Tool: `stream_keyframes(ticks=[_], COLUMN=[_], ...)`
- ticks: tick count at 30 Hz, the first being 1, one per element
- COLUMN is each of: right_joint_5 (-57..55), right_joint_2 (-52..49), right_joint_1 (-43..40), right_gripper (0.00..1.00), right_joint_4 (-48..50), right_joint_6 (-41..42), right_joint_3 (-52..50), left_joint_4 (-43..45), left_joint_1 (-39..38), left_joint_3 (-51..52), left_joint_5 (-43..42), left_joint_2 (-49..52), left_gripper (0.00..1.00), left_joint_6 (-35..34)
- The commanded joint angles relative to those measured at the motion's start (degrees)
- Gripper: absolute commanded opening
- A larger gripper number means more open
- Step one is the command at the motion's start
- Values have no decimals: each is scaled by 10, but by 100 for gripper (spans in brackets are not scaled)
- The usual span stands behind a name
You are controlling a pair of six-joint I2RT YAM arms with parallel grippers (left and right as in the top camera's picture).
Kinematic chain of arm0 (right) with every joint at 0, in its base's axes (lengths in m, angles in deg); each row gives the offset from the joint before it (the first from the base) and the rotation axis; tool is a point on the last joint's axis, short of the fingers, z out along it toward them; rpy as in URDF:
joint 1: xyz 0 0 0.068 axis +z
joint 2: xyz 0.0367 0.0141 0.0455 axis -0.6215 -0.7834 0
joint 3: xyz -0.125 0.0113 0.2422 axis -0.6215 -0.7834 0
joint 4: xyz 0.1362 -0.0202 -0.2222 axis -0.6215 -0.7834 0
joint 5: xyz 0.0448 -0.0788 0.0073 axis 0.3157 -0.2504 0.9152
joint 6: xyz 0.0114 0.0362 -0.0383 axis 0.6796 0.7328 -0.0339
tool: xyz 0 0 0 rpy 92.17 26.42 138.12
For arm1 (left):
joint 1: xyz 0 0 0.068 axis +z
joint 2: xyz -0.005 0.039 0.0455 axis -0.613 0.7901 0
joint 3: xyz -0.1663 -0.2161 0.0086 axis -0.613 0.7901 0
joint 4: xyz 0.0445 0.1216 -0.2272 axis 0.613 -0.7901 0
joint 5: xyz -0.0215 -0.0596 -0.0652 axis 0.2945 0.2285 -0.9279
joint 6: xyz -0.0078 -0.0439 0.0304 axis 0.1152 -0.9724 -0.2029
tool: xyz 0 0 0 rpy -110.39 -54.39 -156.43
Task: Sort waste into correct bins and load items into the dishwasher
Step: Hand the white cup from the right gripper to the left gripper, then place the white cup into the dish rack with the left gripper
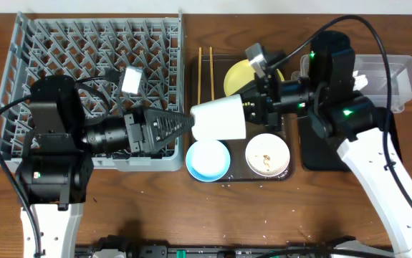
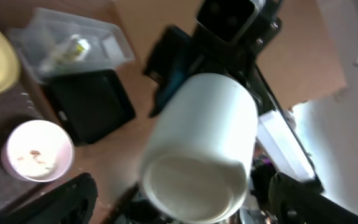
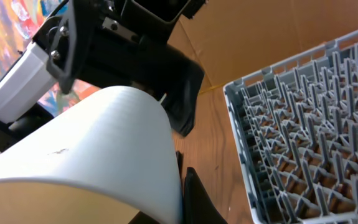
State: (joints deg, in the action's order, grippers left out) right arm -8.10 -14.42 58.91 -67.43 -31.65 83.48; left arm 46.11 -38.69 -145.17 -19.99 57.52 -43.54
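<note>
White small cup (image 1: 220, 118) hangs mid-frame, gripped by the right end effector (image 1: 248, 107), left end effector (image 1: 188, 119) spread wide around it; likely a handover toward the upper-left grey lattice dish rack (image 1: 62, 43), needing left closure.

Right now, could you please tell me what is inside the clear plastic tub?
The clear tub holds crumpled white paper and a small greenish wrapper, blurred. In the overhead view the right arm covers one end of the tub, so anything lying there is hidden.
</note>
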Motion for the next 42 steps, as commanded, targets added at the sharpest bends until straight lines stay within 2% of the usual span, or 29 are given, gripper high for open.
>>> stream_keyframes(ticks=[1, 7, 10, 16, 22, 26, 27, 28, 31, 33, 34, 38, 42], right_joint_5=[-40, -105, -162, -171, -195, -196, -196, -197, -199, -199, -199, -242, -277], right_joint_2=[9, 9, 9, 9, 8, 8, 8, 8, 9, 9, 9, 12, 17], right_joint_1=[26, 67, 81, 93, 103, 105, 107, 107, 105, 96, 87, 23, -35], right_gripper=[1, 1, 1, 1, 1, 1, 6, 15, 61, 83, 99, 99, 99], right_joint_4=[18, 44, 43, 48, 56, 56, 56, 56, 56, 55, 54, 21, -48], right_joint_6=[42, 53, 66, 65, 66, 66, 66, 65, 66, 66, 71, 101, 123], right_joint_3=[6, 6, 6, 6, 6, 6, 6, 6, 6, 6, 6, 6, 6], left_joint_4=[3, 3, 3, 3, 3, 3, 3, 3, 3, 3, 2, -74, -185], left_joint_1=[-2, -2, -2, -2, -2, -2, -2, -2, -2, -2, -2, -2, -2], left_joint_3=[-10, -10, -10, -10, -10, -10, -10, -10, -10, -10, -10, -10, -10], left_joint_5=[-64, -92, -111, -113, -112, -108, -103, -93, -54, -25, -10, 115, 319], left_joint_2=[-1, -1, -1, -1, -1, -1, -1, -1, -1, -1, -1, -3, -4], left_gripper=[88, 87, 82, 72, 72, 53, 49, 47, 47, 47, 47, 47, 47], left_joint_6=[6, 6, 6, 6, 6, 17, 17, 16, 17, 25, 33, 74, 110])
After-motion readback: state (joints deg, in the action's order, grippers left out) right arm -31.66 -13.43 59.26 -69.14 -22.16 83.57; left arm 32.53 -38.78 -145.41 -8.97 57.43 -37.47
